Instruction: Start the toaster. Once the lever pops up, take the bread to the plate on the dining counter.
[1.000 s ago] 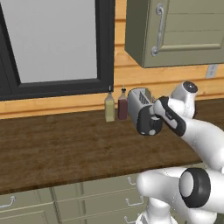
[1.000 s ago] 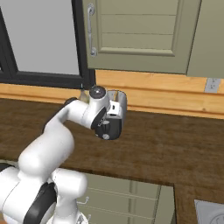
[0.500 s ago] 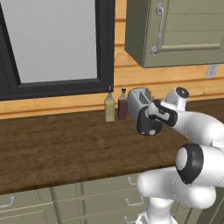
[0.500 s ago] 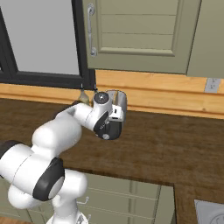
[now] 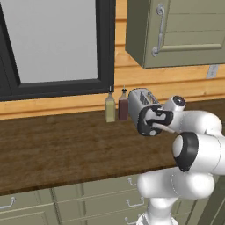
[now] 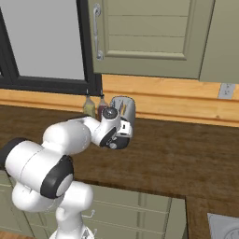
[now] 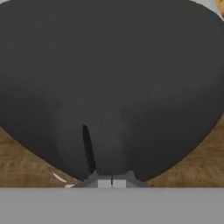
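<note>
Against the back wall of the wood-topped counter point(image 5: 57, 149) stands the toaster point(image 5: 141, 100), and we have our gripper point(image 5: 149, 124) pushed right up to its near end. From the right base view we see the hand point(image 6: 119, 135) covering the lower front of the toaster point(image 6: 125, 108), with a pale tan edge of bread point(image 6: 123, 108) showing in the slot on top. Our jaws are clenched together, gripping nothing; we judge this is deliberate, since closed tips make one firm point for pressing a lever down, not something to grasp with. In the hand view the dark grey face of the toaster point(image 7: 109, 78) sits very close, with a narrow vertical slot point(image 7: 88, 148) just above our joined fingertips point(image 7: 104, 182); we take that to be the lever track, though we cannot make out the lever itself. Two condiment bottles point(image 5: 116, 107) stand just beside the toaster on its left, near enough that we should keep our push straight. We judge the starting step is under way; carrying the bread comes later.
</note>
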Controlling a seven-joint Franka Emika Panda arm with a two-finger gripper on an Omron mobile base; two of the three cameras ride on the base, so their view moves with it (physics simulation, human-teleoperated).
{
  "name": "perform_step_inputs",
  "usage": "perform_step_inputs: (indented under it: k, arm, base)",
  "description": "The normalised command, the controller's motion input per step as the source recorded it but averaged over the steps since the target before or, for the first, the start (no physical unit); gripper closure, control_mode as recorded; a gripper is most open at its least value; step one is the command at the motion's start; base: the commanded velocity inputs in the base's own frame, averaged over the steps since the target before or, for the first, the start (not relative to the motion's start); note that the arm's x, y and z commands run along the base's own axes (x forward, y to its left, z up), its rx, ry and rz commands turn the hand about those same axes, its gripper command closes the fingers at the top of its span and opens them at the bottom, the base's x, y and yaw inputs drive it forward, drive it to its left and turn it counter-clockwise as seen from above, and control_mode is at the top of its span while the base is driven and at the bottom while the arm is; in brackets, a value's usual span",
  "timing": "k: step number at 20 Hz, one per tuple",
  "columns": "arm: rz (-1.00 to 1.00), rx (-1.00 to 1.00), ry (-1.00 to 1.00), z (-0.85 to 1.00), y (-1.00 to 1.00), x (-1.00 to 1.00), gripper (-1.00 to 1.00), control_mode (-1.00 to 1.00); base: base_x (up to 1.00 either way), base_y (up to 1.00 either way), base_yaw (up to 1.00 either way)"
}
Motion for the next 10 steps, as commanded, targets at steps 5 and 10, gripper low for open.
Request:
perform_step_inputs:
  k: [5, 10]
  arm:
    - [0.0, 0.0, 0.05, -0.54, 0.0, 0.0, 1.0, -1.0]
    - [0.0, 0.0, 0.0, -0.14, 0.0, 0.0, 1.0, -1.0]
  base:
    - [0.0, 0.0, 0.0]
    - [0.0, 0.0, 0.0]
